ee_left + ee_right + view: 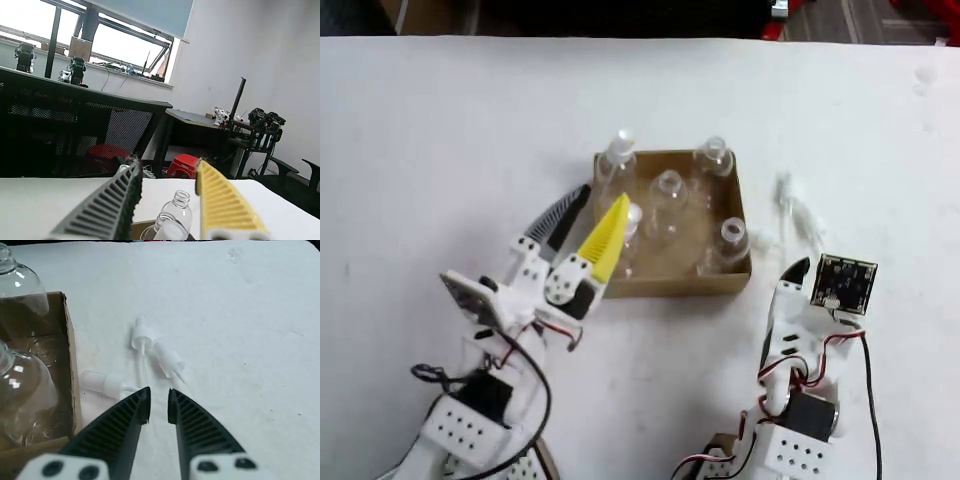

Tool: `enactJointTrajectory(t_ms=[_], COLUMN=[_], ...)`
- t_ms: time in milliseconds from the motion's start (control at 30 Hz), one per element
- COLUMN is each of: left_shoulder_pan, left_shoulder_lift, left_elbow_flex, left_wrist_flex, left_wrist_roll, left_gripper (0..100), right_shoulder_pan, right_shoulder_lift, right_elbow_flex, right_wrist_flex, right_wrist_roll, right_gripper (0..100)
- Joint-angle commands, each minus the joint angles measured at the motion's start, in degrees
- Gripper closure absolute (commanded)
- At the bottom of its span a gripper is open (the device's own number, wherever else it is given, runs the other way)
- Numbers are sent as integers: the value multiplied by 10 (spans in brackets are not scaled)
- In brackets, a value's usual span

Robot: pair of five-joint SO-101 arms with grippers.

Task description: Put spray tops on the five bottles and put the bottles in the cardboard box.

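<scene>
Spray tops (167,360) just beyond right gripper (158,400)

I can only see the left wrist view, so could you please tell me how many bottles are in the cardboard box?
Observer: Five bottles stand in the cardboard box.
Operator: Where are the loose spray tops?
Observer: Three spray tops lie on the table outside the box, on the right arm's side.
Operator: Is the right gripper near them?
Observer: The right gripper is just short of them, empty, its fingers slightly apart.
</scene>
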Motion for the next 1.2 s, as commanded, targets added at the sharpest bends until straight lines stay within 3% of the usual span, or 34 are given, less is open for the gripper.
enactJointTrajectory(t_ms=[0, 133, 400, 500, 800, 967, 1067, 1167], left_shoulder_pan=[-14, -28, -115, -140, -275, -261, -262, -257], left_shoulder_lift=[-126, -204, -184, -184, -184, -184, -184, -184], left_elbow_flex=[-4, -4, -7, -32, -69, -66, -65, -45], left_wrist_flex=[116, 191, 108, 115, 343, 470, 500, 504], left_wrist_roll=[8, 7, 4, 4, -21, -21, -25, -25], left_gripper=[838, 836, 838, 838, 839, 901, 987, 964], right_shoulder_pan=[-6, -6, -6, -6, -5, -5, -5, -6], right_shoulder_lift=[-4, -4, -4, -4, -4, -4, -4, -4], right_elbow_flex=[5, 5, 5, 5, 5, 5, 5, 5], right_wrist_flex=[-1, 0, 0, 0, 0, 0, 0, 0], right_wrist_roll=[-1, -1, -1, -1, -1, -1, -1, -1], right_gripper=[946, 946, 946, 946, 946, 946, 946, 946])
